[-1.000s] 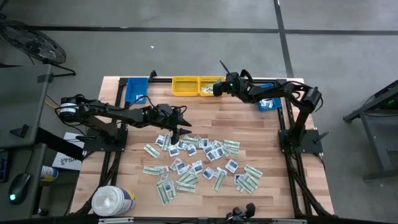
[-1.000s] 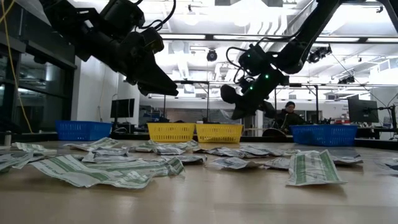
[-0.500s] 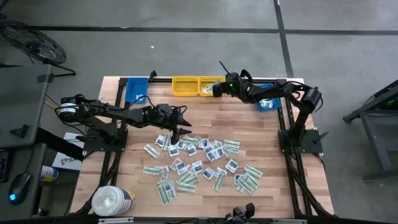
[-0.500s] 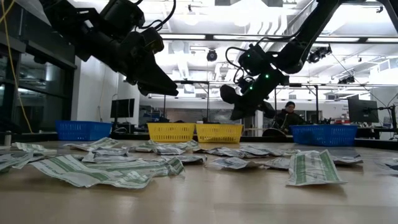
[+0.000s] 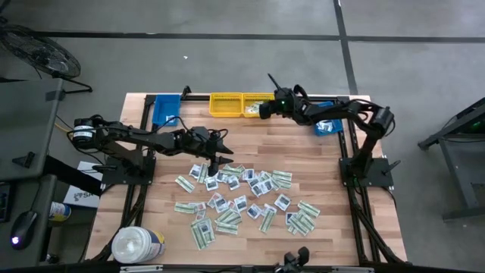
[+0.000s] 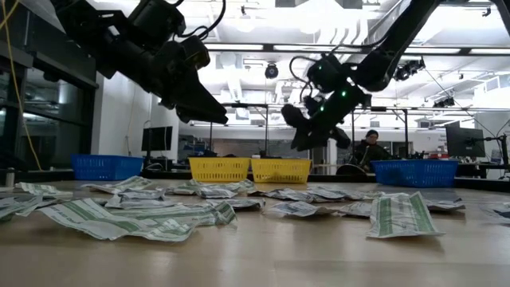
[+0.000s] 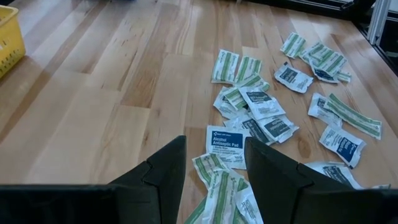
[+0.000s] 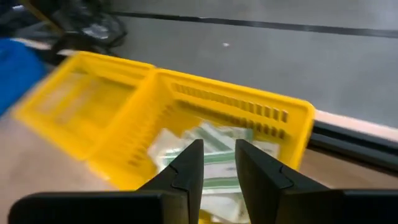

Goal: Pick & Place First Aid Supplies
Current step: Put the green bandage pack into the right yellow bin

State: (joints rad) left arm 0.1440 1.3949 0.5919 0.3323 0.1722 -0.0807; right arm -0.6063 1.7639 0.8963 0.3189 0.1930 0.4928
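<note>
High view: a pale wooden desk [image 5: 151,205] on a grey concrete floor; two yellow bins [image 5: 225,105] sit side by side at the far edge, blue bins [image 5: 165,109] toward each far corner, a white round tub [image 5: 138,244] at the near left corner. Low view shows an open workshop behind, a person [image 6: 369,148] seated far back. First aid supplies [image 5: 242,201] lie scattered over the desk's middle and near half. Left end effector [image 5: 217,161] hangs just above the pile's far edge, fingers spread, holding nothing. Right end effector [image 5: 264,111] hovers over the right yellow bin, fingers parted with nothing between them; green-white packets [image 8: 217,149] lie inside directly below.
</note>
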